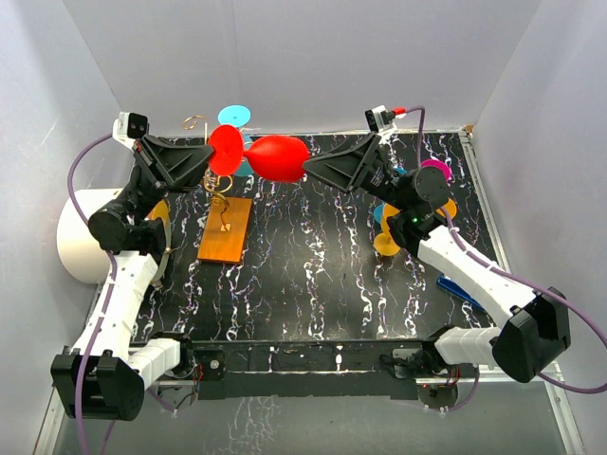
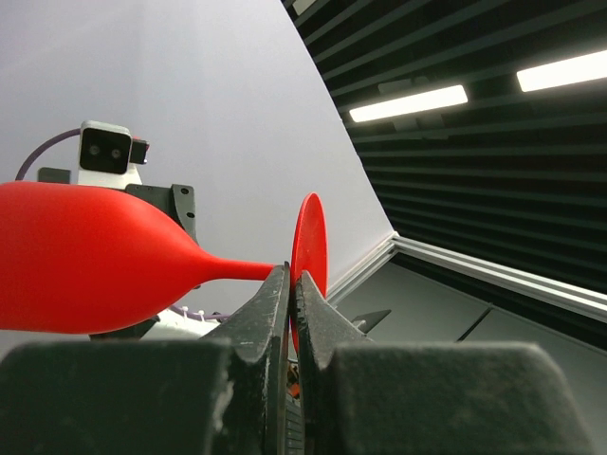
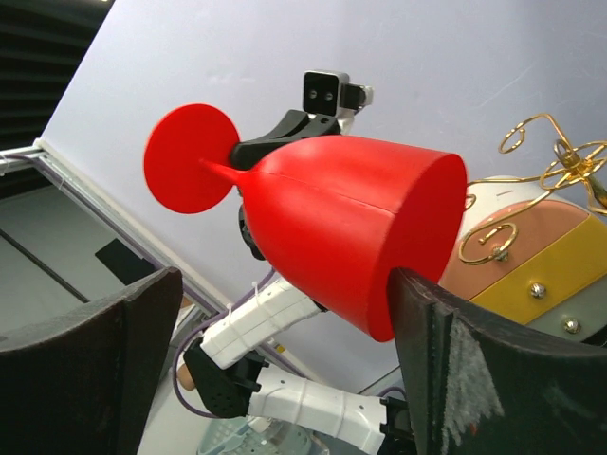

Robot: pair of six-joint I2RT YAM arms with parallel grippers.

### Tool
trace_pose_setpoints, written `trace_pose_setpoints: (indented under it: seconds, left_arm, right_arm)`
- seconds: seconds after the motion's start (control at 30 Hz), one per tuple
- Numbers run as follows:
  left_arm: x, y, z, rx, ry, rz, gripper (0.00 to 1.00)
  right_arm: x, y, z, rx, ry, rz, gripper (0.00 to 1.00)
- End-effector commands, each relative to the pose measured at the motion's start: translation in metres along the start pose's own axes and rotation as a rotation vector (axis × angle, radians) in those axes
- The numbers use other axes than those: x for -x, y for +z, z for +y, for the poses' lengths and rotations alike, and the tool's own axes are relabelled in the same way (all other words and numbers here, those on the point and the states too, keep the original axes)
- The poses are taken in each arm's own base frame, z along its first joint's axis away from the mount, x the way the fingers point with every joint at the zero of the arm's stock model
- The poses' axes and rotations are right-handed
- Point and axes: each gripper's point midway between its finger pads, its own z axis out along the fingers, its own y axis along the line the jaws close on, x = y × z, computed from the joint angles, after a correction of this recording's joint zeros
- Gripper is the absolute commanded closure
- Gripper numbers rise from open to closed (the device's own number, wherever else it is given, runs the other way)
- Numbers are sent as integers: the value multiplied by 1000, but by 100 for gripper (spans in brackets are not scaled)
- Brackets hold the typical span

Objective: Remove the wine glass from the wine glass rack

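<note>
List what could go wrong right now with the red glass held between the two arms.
1. The left gripper pinches only the thin foot of the red wine glass, which lies sideways. A nudge on the bowl could twist it loose.
2. The right gripper is open around the wide, tapered bowl. Closing there may squeeze the glass out.
3. The glass seems to hang over the wine glass rack, so a drop could hit the blue wine glass on it.

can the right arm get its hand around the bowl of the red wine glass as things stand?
Likely yes. The right hand is open with a finger either side of the bowl of the red plastic wine glass, nothing between. The left hand grips the foot, clear of the bowl.
</note>
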Motion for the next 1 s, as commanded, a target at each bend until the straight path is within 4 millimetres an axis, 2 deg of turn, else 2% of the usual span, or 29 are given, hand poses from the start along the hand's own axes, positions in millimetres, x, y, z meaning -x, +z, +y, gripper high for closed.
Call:
trace_pose_setpoints:
  seconds: [0.0, 0.1, 0.23, 0.4, 0.43, 0.47, 0.63, 0.73, 0.8, 0.87, 0.97]
  left_arm:
    - [-16, -8, -19, -69, 3, 32, 100]
    - [-17, -13, -12, -61, -17, 23, 100]
    - [-17, -17, -3, -47, -42, 25, 100]
    - [-17, -21, 8, -23, -51, 18, 98]
    - [-17, -22, 12, -8, -50, 16, 91]
    - [-19, -24, 16, 10, -41, 17, 82]
    - [-21, -34, 48, 164, -27, -19, 33]
    - [-26, -44, 70, 277, -16, -19, 12]
    - [-33, -54, 83, 363, 4, -11, 5]
    - [-39, -65, 96, 470, 30, -4, 1]
    - [-43, -90, 119, 671, 140, 2, 1]
  right_arm:
    - [16, -3, 56, 151, -79, -62, 38]
    - [14, -10, 60, 163, -56, -79, 57]
    - [10, -16, 70, 194, -16, -70, 70]
    - [7, -25, 81, 224, 10, -73, 92]
    - [7, -27, 83, 227, 13, -76, 99]
    - [6, -28, 81, 222, 20, -77, 100]
    - [-1, -40, 74, 189, 19, -92, 100]
    - [-10, -46, 55, 84, -23, -75, 100]
    - [-18, -54, 27, -75, -48, -55, 100]
    - [-22, -70, -5, -268, -128, -46, 100]
    - [-26, -113, -50, -589, -202, -40, 100]
